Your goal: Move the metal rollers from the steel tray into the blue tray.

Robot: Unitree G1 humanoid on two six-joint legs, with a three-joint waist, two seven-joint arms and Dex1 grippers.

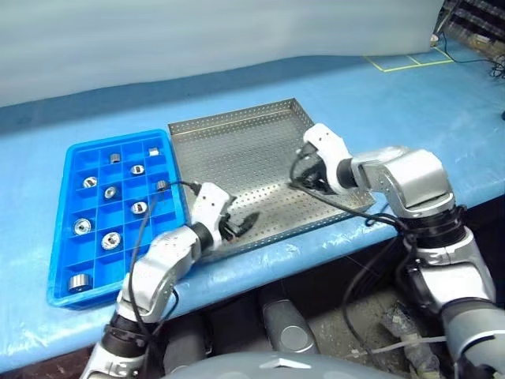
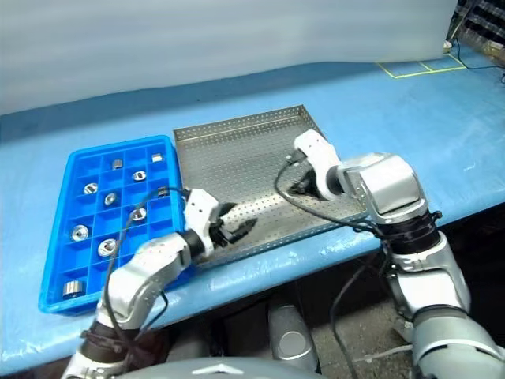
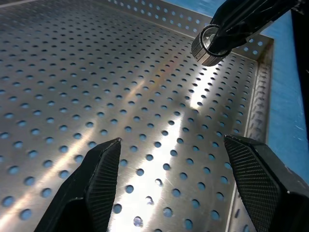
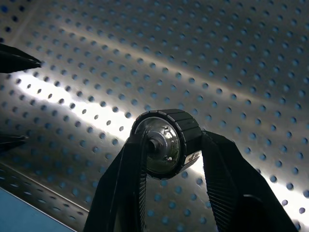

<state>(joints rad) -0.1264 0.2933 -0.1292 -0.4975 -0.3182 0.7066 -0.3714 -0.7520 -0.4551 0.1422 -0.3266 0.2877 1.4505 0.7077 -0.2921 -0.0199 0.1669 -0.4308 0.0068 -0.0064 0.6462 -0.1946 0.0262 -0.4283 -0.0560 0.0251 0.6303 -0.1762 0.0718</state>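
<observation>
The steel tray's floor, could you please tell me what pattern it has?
The steel tray has a shiny silver floor with regular rows of small round holes, clearest in the left wrist view.

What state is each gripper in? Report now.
Left gripper: open, empty.
Right gripper: shut on a small shiny silver metal roller.

Long bench (image 1: 95,324) covered in bright blue sheeting, running across the whole view. Pale grey-white wall or screen (image 1: 197,39) right behind it. Yellow tape lines (image 1: 406,61) marking squares at the far right end, dark cables (image 1: 481,51) nearby. Grey concrete floor (image 1: 371,316) underneath. Light soft and even.
</observation>
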